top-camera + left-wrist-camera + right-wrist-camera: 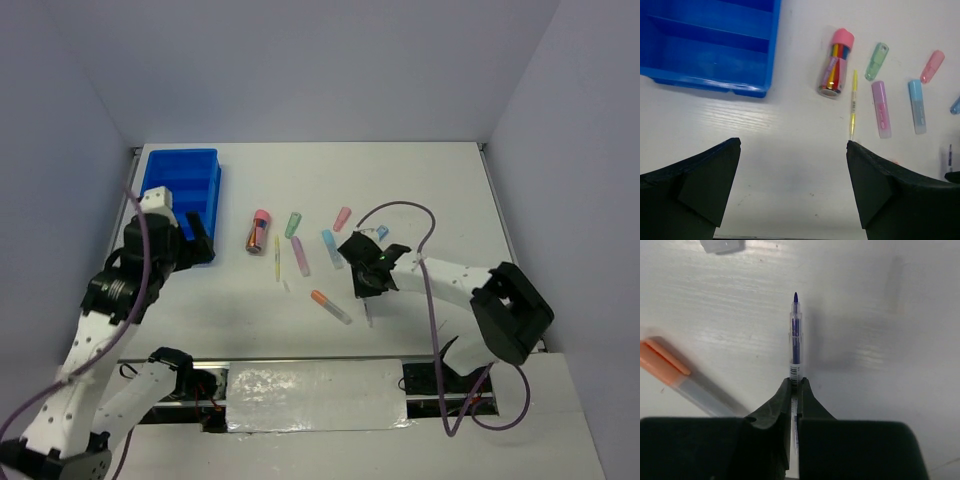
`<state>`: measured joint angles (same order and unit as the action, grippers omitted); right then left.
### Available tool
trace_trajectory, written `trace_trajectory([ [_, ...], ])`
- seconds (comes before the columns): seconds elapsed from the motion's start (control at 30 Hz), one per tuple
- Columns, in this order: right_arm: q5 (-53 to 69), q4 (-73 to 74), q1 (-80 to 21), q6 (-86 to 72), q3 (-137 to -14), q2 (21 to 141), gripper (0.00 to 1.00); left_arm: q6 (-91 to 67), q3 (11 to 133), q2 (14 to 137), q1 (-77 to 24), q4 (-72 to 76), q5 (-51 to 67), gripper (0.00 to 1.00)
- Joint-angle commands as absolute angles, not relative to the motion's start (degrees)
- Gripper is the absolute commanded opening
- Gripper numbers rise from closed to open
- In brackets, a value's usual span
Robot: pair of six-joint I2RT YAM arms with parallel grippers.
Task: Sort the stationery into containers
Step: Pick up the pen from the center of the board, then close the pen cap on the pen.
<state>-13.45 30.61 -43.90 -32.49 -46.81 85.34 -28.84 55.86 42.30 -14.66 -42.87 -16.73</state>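
Observation:
My right gripper point(368, 283) is shut on a thin dark-blue pen point(796, 335) and holds it just above the table; the pen's tip pokes out past the fingers point(369, 316). My left gripper point(200, 240) is open and empty beside the near end of the blue divided tray point(185, 180); its fingers point(715, 170) stand wide apart over bare table. On the table lie a pink-capped tube point(259, 232), a yellow pen point(277, 258), and green point(293, 224), purple point(300, 256), light blue point(332, 248), pink point(342, 218) and orange point(330, 306) markers.
The tray's compartments point(710, 45) that show in the left wrist view are empty. A small blue piece point(381, 232) lies just behind the right gripper. The orange marker point(680, 377) lies left of the held pen. White walls enclose the table.

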Motion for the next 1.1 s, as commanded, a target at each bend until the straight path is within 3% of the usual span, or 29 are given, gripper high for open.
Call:
trace_trajectory([
  [0.0, -19.59, 36.09, -44.30, -34.63, -50.18, 74.31, 0.00, -32.32, 58.53, 49.03, -17.04, -40.26, -10.19, 0.99],
  [0.13, -20.92, 42.26, -44.38, -33.49, -54.31, 65.06, 0.00, -37.43, 59.58, 58.41, -29.49, -37.62, -16.94, 0.99],
  [0.37, -18.20, 49.21, -45.00, -31.12, -56.51, 51.61, 0.00, -44.73, 59.77, 71.53, -41.21, -33.32, -21.35, 0.96],
  [0.67, -18.19, 50.98, -45.26, -30.76, -54.23, 48.34, 0.00, -62.44, 62.92, 84.97, -48.60, -38.29, -29.16, 0.88],
  [1.07, -16.52, 47.99, -45.44, -29.97, -51.50, 47.90, 0.00, -76.90, 65.39, 95.09, -49.22, -41.30, -29.53, 0.81],
])
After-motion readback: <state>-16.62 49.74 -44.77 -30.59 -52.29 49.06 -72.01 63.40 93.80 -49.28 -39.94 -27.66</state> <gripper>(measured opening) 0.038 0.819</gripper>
